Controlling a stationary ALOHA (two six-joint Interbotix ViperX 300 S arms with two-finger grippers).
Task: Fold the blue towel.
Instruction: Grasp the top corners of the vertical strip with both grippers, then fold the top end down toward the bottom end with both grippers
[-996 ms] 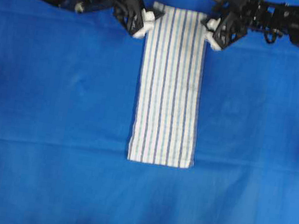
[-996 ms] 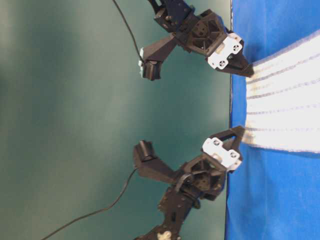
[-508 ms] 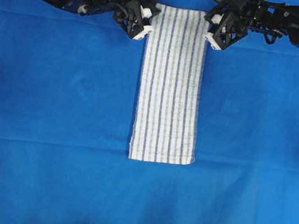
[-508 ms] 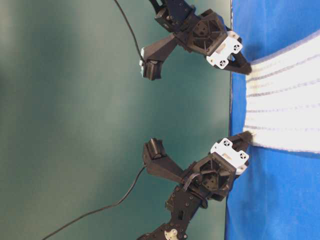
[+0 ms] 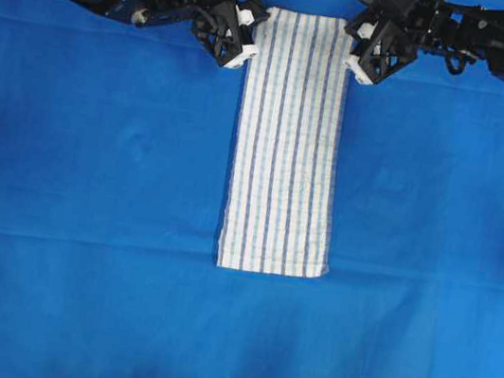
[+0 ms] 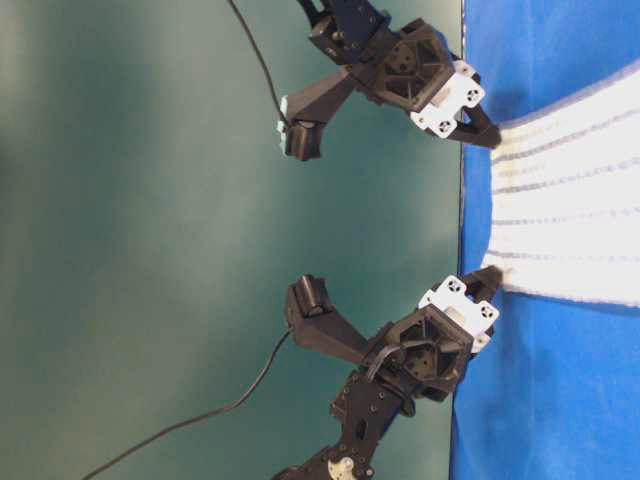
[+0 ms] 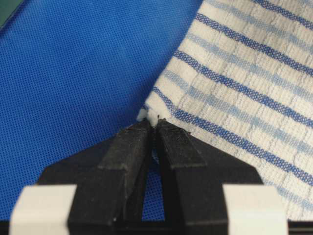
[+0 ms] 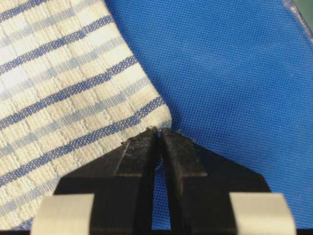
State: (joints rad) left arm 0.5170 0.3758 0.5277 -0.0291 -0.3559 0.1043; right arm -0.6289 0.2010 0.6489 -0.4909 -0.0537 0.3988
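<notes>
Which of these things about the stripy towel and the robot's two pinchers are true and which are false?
1. Both grippers are pinched shut on corners of the blue towel. True: the left gripper and the right gripper each clamp a corner.
2. The towel lies on a big plain blue cloth. True.
3. The towel is rolled into a ball. False: it lies flat as a long narrow strip.
4. The two grippers hold the same end of the towel. True: both are at its top end in the overhead view.
5. The towel has red dots. False: it is white with dark-blue and light-blue stripes.
</notes>
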